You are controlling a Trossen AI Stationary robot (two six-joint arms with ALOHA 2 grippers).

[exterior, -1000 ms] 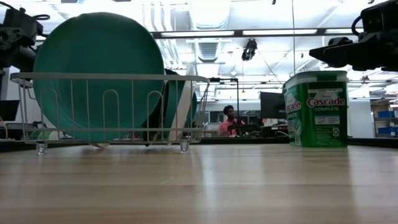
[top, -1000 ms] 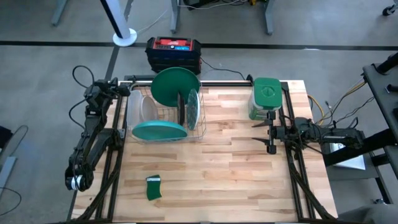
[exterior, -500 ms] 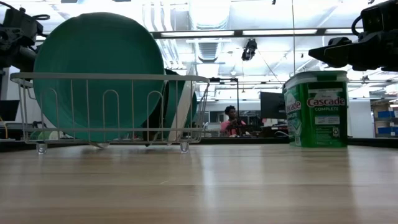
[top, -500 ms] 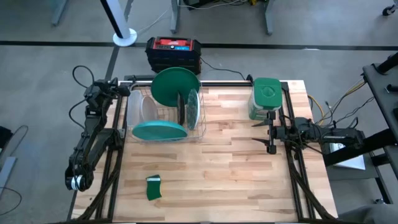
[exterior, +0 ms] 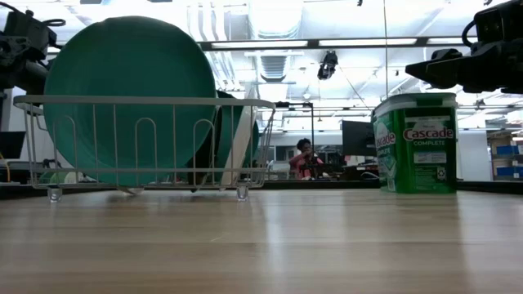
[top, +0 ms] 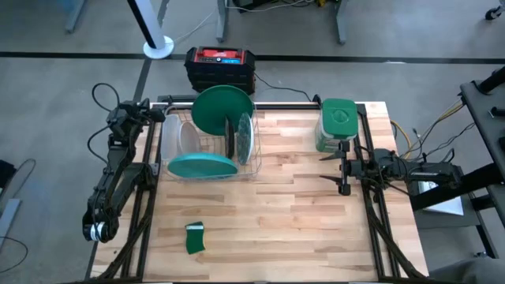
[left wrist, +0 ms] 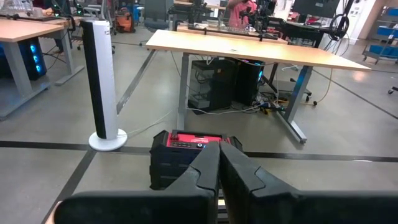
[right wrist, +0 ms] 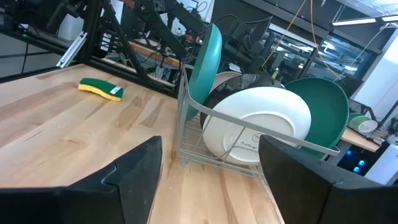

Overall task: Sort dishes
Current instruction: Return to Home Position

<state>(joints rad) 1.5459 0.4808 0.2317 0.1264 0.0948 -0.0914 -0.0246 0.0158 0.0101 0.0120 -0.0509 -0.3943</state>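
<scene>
In the low view, the green canister (exterior: 415, 143) carries the only wording that reads clearly. It shows "Cascade" in red letters on a white band, with "COMPLETE" just beneath it (the finer print lower on its label is too small to make out). In the right wrist view, the underside of the whitish plate (right wrist: 261, 124) bears a line of small print that appears to begin "PLATE". The rest cannot be read.

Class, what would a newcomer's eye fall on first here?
A wire dish rack crammed with plates stands far left on the table, a big teal plate filling the left third of the low view. A green Cascade canister stands far right; the left gripper and right gripper wait at the side edges.
</scene>
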